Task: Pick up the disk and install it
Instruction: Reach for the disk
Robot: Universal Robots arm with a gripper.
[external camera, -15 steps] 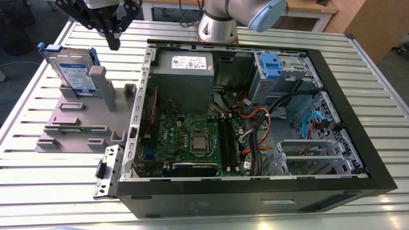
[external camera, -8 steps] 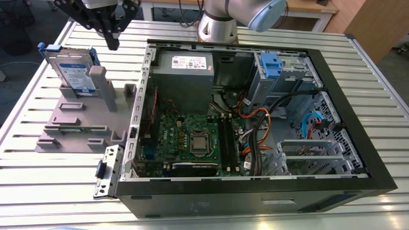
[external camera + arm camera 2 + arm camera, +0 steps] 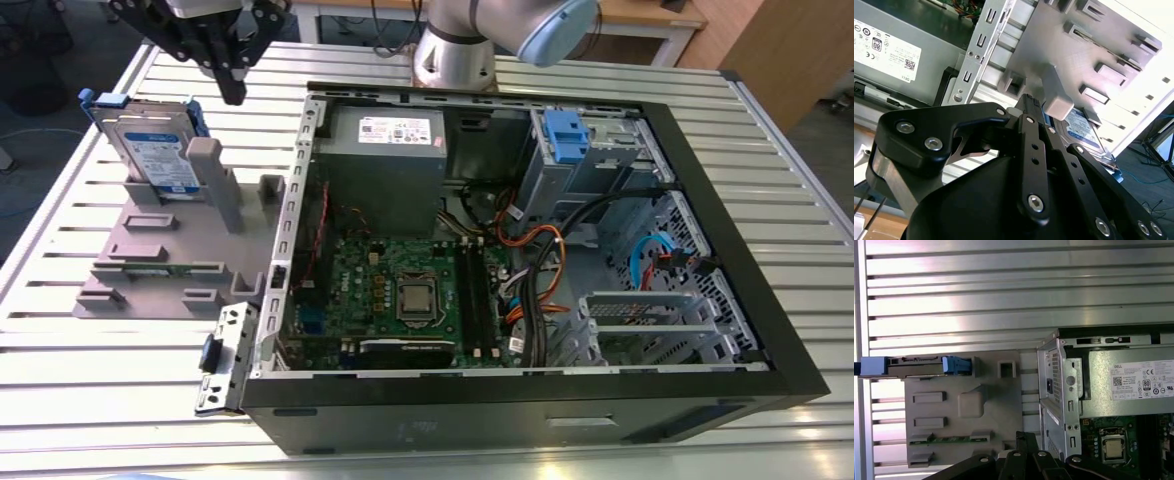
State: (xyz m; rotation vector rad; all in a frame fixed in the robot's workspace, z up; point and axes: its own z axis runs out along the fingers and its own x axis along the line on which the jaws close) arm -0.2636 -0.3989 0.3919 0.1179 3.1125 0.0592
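One step in hand, the pickup: the disk (image 3: 150, 150) stands upright in the grey holder (image 3: 160, 255), at seven o'clock from the empty pincer (image 3: 235, 92) in the exterior view. The pincer looks pressed together, so grasping calls for spreading it first.

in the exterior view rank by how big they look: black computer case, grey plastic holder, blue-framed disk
1. open black metal computer case
2. flat grey plastic holder
3. silver-grey rectangular disk in blue plastic bracket
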